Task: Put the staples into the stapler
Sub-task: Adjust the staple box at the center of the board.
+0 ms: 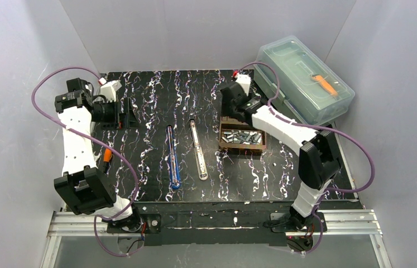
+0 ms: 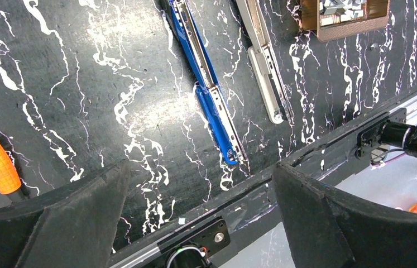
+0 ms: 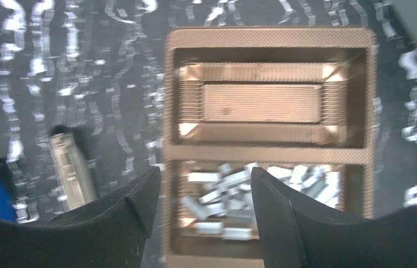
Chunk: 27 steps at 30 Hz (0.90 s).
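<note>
Staples (image 3: 239,201) lie heaped loose in the near compartment of a brown tray (image 3: 267,152), right of centre on the counter (image 1: 150,111). Right gripper (image 3: 205,178) hangs just above them, jaws partly apart, gripping nothing. Blue stapler (image 1: 172,159) and silver stapler (image 1: 198,148) lie opened flat, left of the tray. Left gripper (image 2: 200,173): jaws wide, empty.

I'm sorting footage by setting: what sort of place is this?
Probably a robot test booth: grey walls box in a black marbled table, with an aluminium rail along its near edge.

Two staplers (image 1: 172,159), one two-compartment tray (image 1: 242,147), many staples (image 1: 243,136), one clear box (image 1: 290,64), two orange-handled tools (image 1: 107,155).
</note>
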Each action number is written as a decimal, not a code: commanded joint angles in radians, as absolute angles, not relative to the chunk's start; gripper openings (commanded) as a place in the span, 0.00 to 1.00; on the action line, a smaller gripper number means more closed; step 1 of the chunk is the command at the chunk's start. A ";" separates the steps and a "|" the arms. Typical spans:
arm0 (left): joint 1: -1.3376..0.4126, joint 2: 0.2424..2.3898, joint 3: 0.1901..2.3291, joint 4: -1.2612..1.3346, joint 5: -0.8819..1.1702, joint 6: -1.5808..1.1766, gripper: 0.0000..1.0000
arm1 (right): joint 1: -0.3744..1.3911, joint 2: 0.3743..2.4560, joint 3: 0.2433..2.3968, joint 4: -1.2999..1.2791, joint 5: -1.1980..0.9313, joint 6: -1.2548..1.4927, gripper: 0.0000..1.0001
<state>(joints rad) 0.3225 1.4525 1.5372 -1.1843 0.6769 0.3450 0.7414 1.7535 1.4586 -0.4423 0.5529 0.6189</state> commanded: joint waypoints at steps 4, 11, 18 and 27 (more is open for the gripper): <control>0.300 1.450 1.577 -1.230 0.701 0.361 0.98 | 0.616 1.751 1.452 -0.454 0.304 0.122 0.71; 0.295 1.451 1.584 -1.241 0.694 0.373 0.98 | 0.611 1.711 1.395 -0.405 0.152 -0.164 0.72; 0.295 1.451 1.591 -1.254 0.683 0.386 0.98 | 0.582 1.754 1.424 -0.484 0.094 -0.339 0.72; 0.295 1.464 1.624 -1.280 0.665 0.410 0.98 | 0.499 1.780 1.431 -0.507 -0.086 -0.388 0.72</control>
<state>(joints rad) 0.2977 1.4536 1.5871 -1.2392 0.6655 0.3840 0.5270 1.7611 1.3914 -0.4870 0.0132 -0.3370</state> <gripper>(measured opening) 0.982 0.723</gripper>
